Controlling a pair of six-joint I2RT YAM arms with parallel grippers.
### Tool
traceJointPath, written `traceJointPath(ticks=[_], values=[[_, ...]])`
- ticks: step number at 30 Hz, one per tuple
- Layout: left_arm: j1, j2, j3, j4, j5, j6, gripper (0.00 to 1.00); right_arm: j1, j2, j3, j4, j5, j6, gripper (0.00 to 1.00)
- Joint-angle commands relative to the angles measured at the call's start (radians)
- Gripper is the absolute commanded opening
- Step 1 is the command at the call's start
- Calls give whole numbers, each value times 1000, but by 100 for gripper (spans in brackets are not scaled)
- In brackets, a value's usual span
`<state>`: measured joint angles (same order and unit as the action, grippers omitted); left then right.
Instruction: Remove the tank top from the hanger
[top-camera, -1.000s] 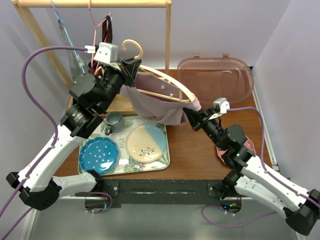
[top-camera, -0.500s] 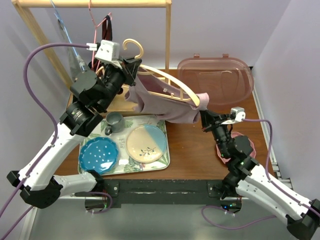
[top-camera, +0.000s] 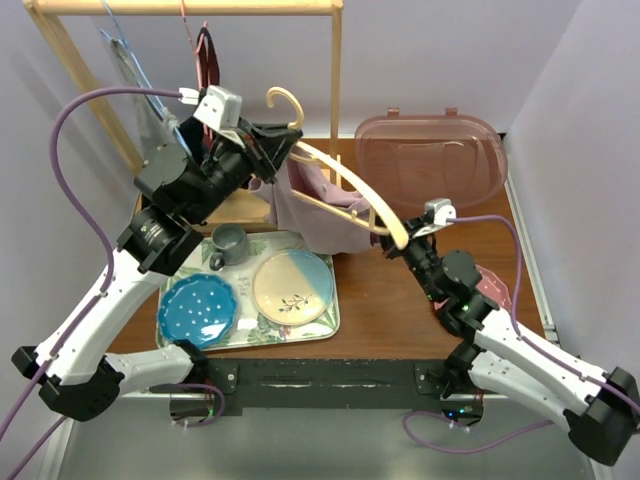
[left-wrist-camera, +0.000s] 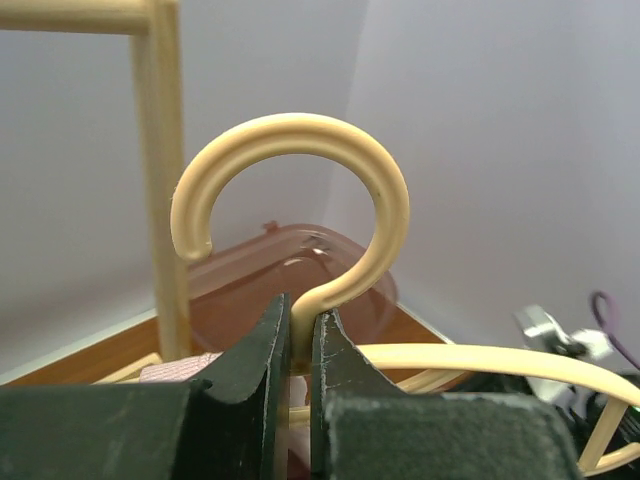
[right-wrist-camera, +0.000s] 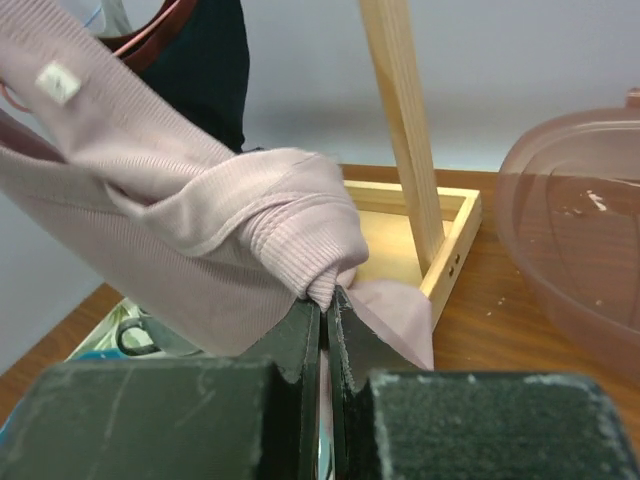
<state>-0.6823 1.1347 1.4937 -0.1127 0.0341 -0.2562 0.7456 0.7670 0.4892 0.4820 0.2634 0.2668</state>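
The cream hanger (top-camera: 345, 185) is held in the air, tilted down to the right, its hook (top-camera: 285, 100) uppermost. My left gripper (top-camera: 277, 148) is shut on the hanger's neck just under the hook (left-wrist-camera: 300, 160); the jaws pinch it from both sides (left-wrist-camera: 301, 335). The mauve tank top (top-camera: 318, 215) hangs bunched under the hanger's middle, and the hanger's right end (top-camera: 398, 235) is bare. My right gripper (top-camera: 400, 248) is shut on a ribbed fold of the tank top (right-wrist-camera: 200, 240), with the jaws closed on the fabric (right-wrist-camera: 326, 300).
A wooden rack (top-camera: 335, 70) stands behind, with a black garment with dark red trim (top-camera: 205, 50) hanging on it and its base frame (right-wrist-camera: 440, 240) on the table. A tray (top-camera: 330, 320) holds a blue plate (top-camera: 197, 310), a cream plate (top-camera: 290, 285) and a grey mug (top-camera: 230, 243). A pink tub (top-camera: 430, 160) stands at the back right.
The left gripper swung the hanger right. The right gripper moved down and left with the fabric. The tank top slid off the hanger's right end.
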Motion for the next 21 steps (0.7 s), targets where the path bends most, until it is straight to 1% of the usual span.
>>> traceJointPath(ticks=[1, 3, 6, 7, 9, 10, 12, 13, 15, 16, 18, 19, 21], values=[[4, -61, -33, 96, 242, -74, 0, -29, 52, 87, 122, -131, -60, 0], [4, -84, -68, 131, 312, -78, 0, -49, 80, 94, 144, -218, -52, 0], [4, -105, -107, 145, 394, -77, 0, -75, 94, 92, 190, -298, -32, 9], [4, -108, -112, 148, 415, -75, 0, -80, 97, 92, 213, -358, -28, 16], [6, -108, -121, 148, 466, -74, 0, -81, 106, 103, 230, -438, -26, 27], [4, -110, -121, 150, 481, -75, 0, -83, 120, 112, 228, -531, -43, 37], [4, -110, -125, 162, 523, -84, 0, -83, 140, 136, 224, -633, -64, 48], [4, -112, -130, 182, 535, -86, 0, -83, 159, 144, 221, -718, -87, 60], [4, -116, -136, 197, 567, -94, 0, -81, 181, 169, 216, -783, -106, 71], [4, -118, -136, 205, 576, -92, 0, -83, 202, 176, 210, -821, -119, 78], [4, -116, -135, 208, 599, -86, 0, -81, 227, 195, 213, -920, -124, 83], [4, -116, -135, 211, 607, -83, 0, -81, 238, 198, 227, -946, -121, 87], [4, -116, -135, 212, 636, -74, 0, -81, 265, 201, 251, -995, -117, 90]])
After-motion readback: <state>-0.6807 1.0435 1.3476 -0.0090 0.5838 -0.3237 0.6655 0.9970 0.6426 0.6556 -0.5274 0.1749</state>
